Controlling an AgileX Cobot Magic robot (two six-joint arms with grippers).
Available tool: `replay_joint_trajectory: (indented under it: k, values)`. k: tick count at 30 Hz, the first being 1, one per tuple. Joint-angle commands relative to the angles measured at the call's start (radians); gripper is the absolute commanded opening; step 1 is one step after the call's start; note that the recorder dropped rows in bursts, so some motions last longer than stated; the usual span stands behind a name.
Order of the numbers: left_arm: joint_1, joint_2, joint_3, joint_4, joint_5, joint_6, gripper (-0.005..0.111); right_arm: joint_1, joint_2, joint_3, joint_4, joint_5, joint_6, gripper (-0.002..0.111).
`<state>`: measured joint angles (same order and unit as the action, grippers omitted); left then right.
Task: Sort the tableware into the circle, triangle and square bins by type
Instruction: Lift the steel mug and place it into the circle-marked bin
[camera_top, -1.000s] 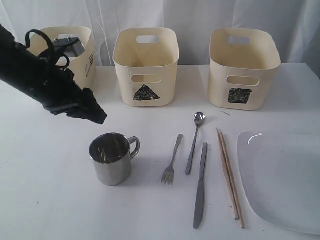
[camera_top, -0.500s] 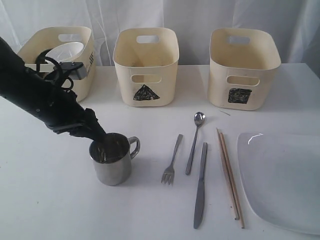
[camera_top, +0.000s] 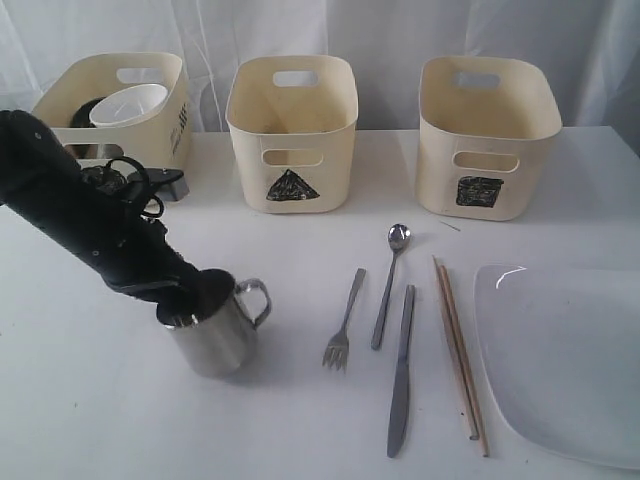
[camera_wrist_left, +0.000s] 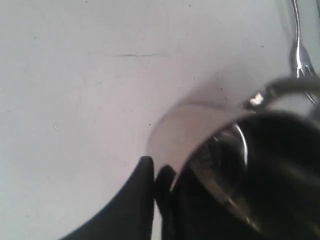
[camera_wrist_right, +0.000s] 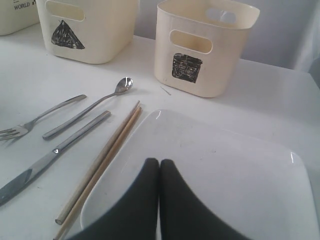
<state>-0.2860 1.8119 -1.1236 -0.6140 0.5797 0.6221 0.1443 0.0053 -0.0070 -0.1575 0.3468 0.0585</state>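
Observation:
A steel mug (camera_top: 215, 340) stands tilted on the white table, and my left gripper (camera_top: 195, 295) is shut on its rim. The left wrist view has the fingertips (camera_wrist_left: 145, 165) close together at the mug's wall (camera_wrist_left: 195, 130). Fork (camera_top: 343, 320), spoon (camera_top: 390, 285), knife (camera_top: 401, 370) and chopsticks (camera_top: 460, 355) lie side by side, with the white square plate (camera_top: 565, 355) to their right. My right gripper (camera_wrist_right: 159, 162) hangs shut well above the table at that plate's near side, out of the exterior view. The left bin (camera_top: 160, 120) holds a white bowl (camera_top: 128, 103); its mark is hidden.
The triangle bin (camera_top: 292, 130) and the square bin (camera_top: 487, 135) stand along the back of the table. A white curtain hangs behind them. The plate reaches the table's front right corner. My left arm lies across the table's left side.
My left arm came down from beside the left bin to the mug. The gripper went onto the rim, and the mug tipped and slid slightly left.

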Motion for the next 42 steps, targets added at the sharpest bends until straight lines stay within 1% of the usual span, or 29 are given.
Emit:
replay_joint_trajectory:
  k: [1,3,5,6,8,11,12,15,19,21,24,27,30,32,35,40,42]
  values:
    - [0.018,-0.101,-0.050,0.087,0.052,-0.002,0.000,-0.005,-0.005,0.007,0.000,-0.003,0.002,0.000]
    - [0.070,-0.216,-0.145,0.193,0.010,-0.047,0.000,-0.005,-0.005,0.007,0.000,-0.003,0.002,0.000]
    - [0.121,-0.281,-0.235,0.264,-0.069,-0.071,0.000,-0.005,-0.005,0.007,0.000,-0.003,0.002,0.000]
    - [0.136,-0.287,-0.261,0.281,-0.103,-0.071,0.000,-0.005,-0.005,0.007,0.000,-0.003,0.002,0.000]
    - [0.172,-0.272,-0.331,0.292,-0.201,-0.071,0.000,-0.005,-0.005,0.007,0.000,-0.003,0.002,0.000]
    - [0.216,-0.186,-0.406,0.292,-0.393,-0.086,0.000,-0.005,-0.005,0.007,0.000,-0.003,0.002,0.000]
    - [0.223,-0.155,-0.425,0.292,-0.423,-0.086,0.000,-0.005,-0.005,0.007,0.000,-0.003,0.002,0.000]
    - [0.238,-0.054,-0.488,0.292,-0.478,-0.086,0.000,-0.005,-0.005,0.007,0.000,-0.003,0.002,0.000]
    - [0.244,0.080,-0.578,0.292,-0.505,-0.091,0.001,-0.005,-0.005,0.007,0.000,-0.003,0.002,0.000]
    - [0.246,0.136,-0.618,0.292,-0.507,-0.091,0.007,-0.005,-0.005,0.007,0.000,-0.003,0.002,0.000]
    - [0.246,0.207,-0.671,0.290,-0.507,-0.130,0.023,-0.005,-0.005,0.007,0.000,-0.003,0.002,0.000]
    - [0.243,0.227,-0.684,0.290,-0.505,-0.203,0.040,-0.005,-0.005,0.007,0.000,-0.003,0.002,0.000]
    - [0.243,0.208,-0.684,0.290,-0.485,-0.238,0.048,-0.005,-0.005,0.007,0.000,-0.003,0.002,0.000]
    - [0.243,0.179,-0.684,0.287,-0.446,-0.249,0.049,-0.005,-0.005,0.007,0.000,-0.003,0.002,0.000]
    - [0.243,0.128,-0.672,0.287,-0.374,-0.219,0.048,-0.005,-0.005,0.007,0.000,-0.003,0.002,0.000]
    - [0.243,0.010,-0.567,0.287,-0.356,-0.217,0.048,-0.005,-0.005,0.007,0.000,-0.003,0.002,0.000]
    - [0.243,-0.051,-0.500,0.287,-0.364,-0.223,0.048,-0.005,-0.005,0.007,0.000,-0.003,0.002,0.000]
